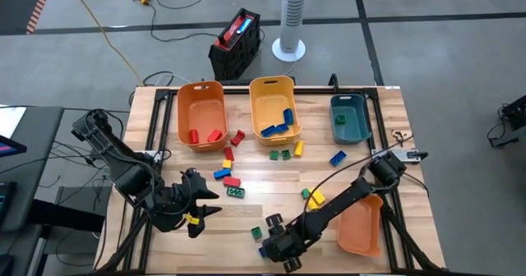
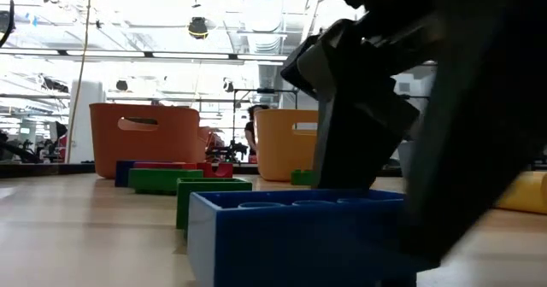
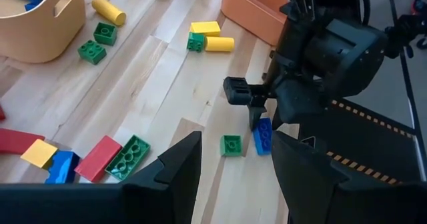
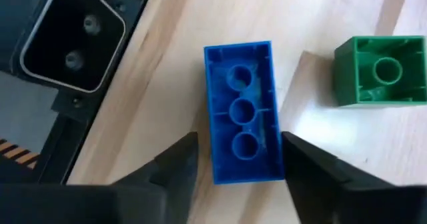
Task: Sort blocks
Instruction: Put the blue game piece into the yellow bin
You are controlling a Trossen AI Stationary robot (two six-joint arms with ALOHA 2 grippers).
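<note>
Four smooth plastic bins: two orange, one yellow (image 1: 274, 103), one teal (image 1: 349, 117). The right gripper (image 4: 237, 159) straddles a glossy blue brick (image 4: 242, 112) (hollow underside up) at the table's (image 1: 255, 206) near edge, fingers parted, beside one small green brick (image 4: 380, 71). The left gripper (image 1: 200, 200) hovers open.

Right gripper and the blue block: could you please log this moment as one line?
right gripper: fingers astride blue block, not yet gripping | green block: beside it | left gripper: waiting, table's left
</note>
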